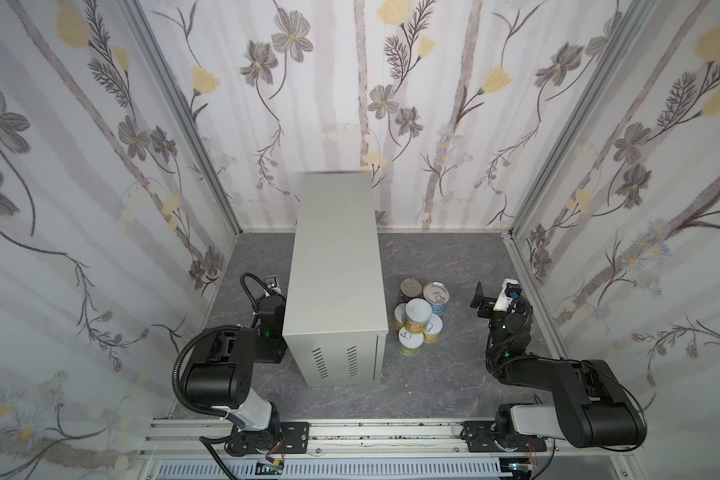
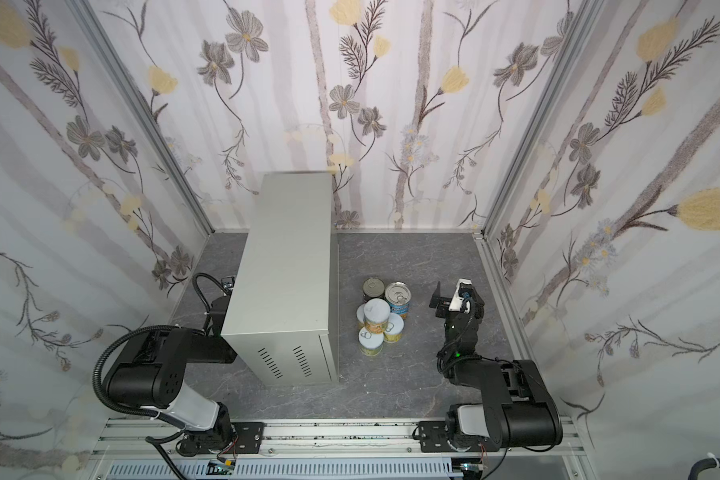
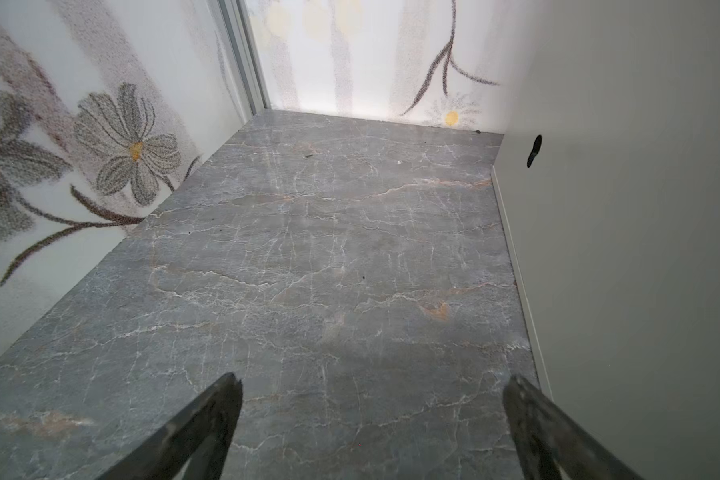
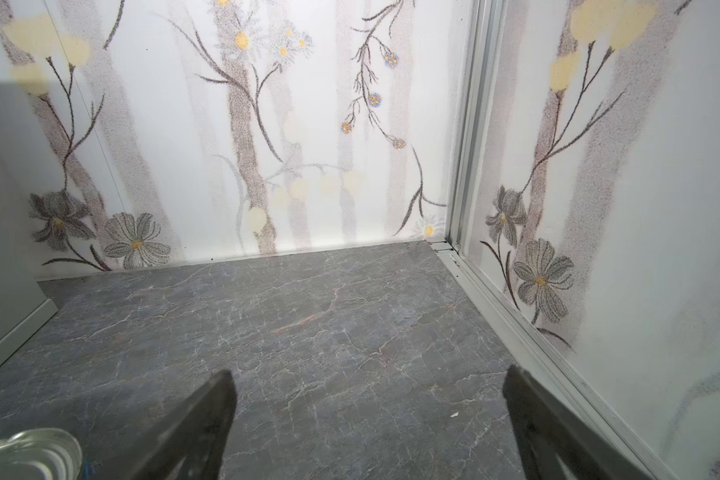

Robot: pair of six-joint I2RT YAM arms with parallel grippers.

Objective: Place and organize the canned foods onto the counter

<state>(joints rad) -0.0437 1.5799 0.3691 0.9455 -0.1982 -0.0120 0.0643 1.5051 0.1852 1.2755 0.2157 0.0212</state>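
Clearly, in both top views we saw the canned foods (image 1: pixel 418 318) (image 2: pixel 377 322) heaped on the dark floor (image 1: pixel 454 374), just beside the counter (image 1: pixel 333 249). Its flat top was bare, so we judged that nothing was placed yet.

From the left wrist, the left pincer (image 3: pixel 373 380) stood wide and empty over the floor, next to the counter's wall, with no tin in sight.

From the right wrist, the right pincer (image 4: pixel 368 374) was also wide and empty, probably ready for a first tin. One silver tin top (image 4: pixel 26 453) showed near it.
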